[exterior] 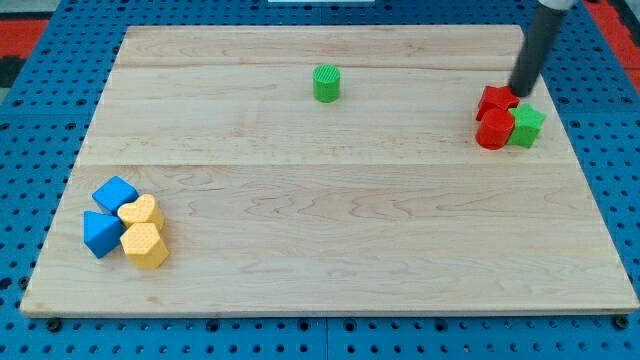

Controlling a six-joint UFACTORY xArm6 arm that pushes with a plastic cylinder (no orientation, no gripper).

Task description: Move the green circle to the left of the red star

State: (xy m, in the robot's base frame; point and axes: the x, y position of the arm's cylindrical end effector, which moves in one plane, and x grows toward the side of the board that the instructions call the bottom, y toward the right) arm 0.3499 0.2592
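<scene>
The green circle [326, 83] stands alone near the top middle of the wooden board [330, 200]. The red star [497, 100] sits at the view's right in a tight cluster, touching a red round block [493, 131] below it and a green star [525, 126] to its lower right. My tip [519, 94] is at the upper right edge of the red star, touching or nearly touching it. The rod rises from there to the view's top right. The green circle lies far to the left of the tip.
At the view's lower left is a cluster of a blue cube [115, 193], a blue block [101, 233], a yellow heart [141, 212] and a yellow hexagon [145, 246]. Blue perforated surface [40, 120] surrounds the board.
</scene>
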